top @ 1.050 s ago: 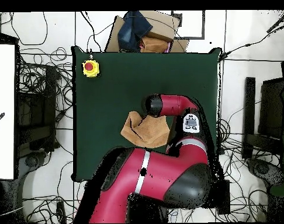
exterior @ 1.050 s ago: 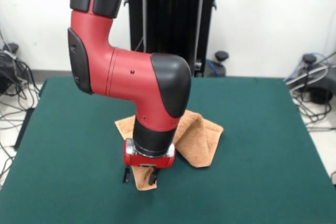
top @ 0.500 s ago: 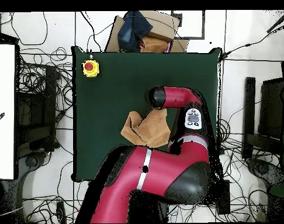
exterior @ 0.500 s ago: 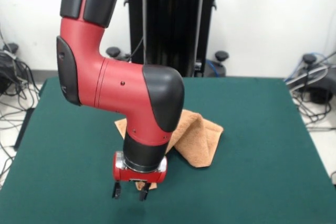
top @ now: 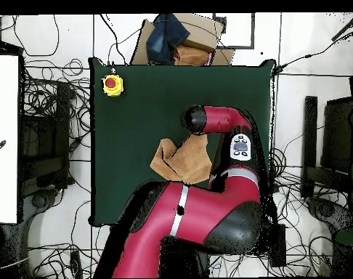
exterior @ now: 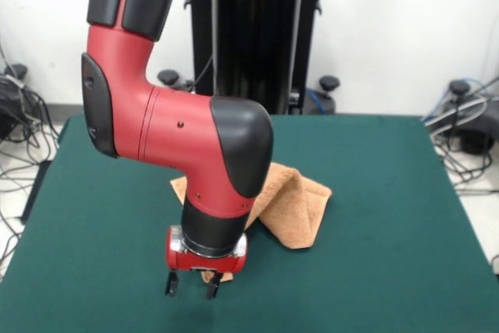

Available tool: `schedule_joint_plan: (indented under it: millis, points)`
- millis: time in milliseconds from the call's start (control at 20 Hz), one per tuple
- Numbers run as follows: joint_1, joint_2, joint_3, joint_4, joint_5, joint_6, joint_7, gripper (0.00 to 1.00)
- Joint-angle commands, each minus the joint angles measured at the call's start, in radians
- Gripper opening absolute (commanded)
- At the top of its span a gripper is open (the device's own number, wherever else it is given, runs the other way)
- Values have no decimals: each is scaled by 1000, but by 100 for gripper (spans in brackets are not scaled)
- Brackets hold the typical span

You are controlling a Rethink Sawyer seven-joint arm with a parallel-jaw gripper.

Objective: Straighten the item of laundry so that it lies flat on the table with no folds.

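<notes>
On the table (exterior: 374, 216), towel (exterior: 292, 208) lies bunched, folded

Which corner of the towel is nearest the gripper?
The towel's front corner, just behind the open gripper; the other visible corners lie farther back or off to the side.

The arm (exterior: 175, 134) is glossy red with black joint caps (a silver ring above its red wrist).
</notes>
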Motion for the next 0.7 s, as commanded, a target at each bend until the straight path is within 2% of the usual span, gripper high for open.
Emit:
schedule_joint_plan:
  millis: [50,200,700]
  points:
    - [7,5,71,33,10,153,12,100]
    - [4,-4,67,65,11,153,26,100]
    - [17,-10,50,57,3,242,25,100]
